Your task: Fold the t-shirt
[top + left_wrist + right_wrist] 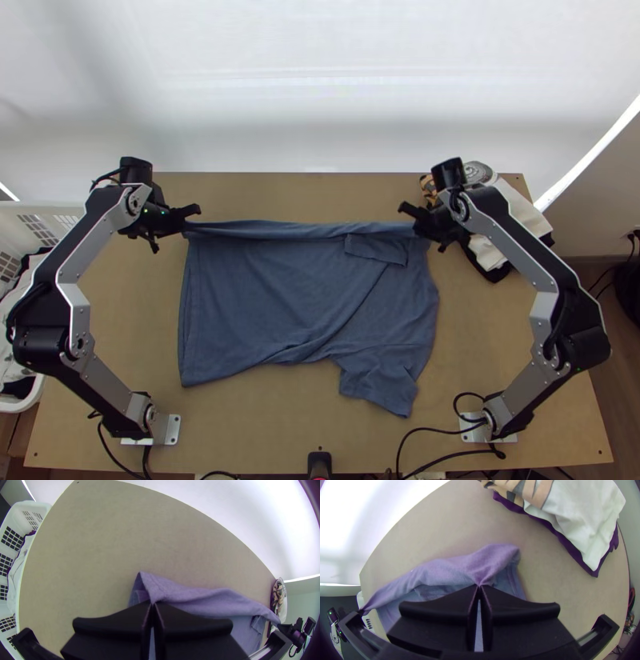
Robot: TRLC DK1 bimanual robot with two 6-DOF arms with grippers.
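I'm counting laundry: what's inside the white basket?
Inside the white basket are white cloth and some dark cloth. Whatever lies beneath them is covered, so I can't tell.

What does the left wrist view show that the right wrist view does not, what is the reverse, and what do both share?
Left wrist view: white cloth inside the basket, and a close look at the left gripper shut on the t-shirt near one end.

Right wrist view: a close look at the right gripper shut on the shirt's other end, and a pointed white corner in the clothes pile lying over a dark garment.

Both: the shirt's edge stretched between the two grippers, part of the basket, the pile and the table.
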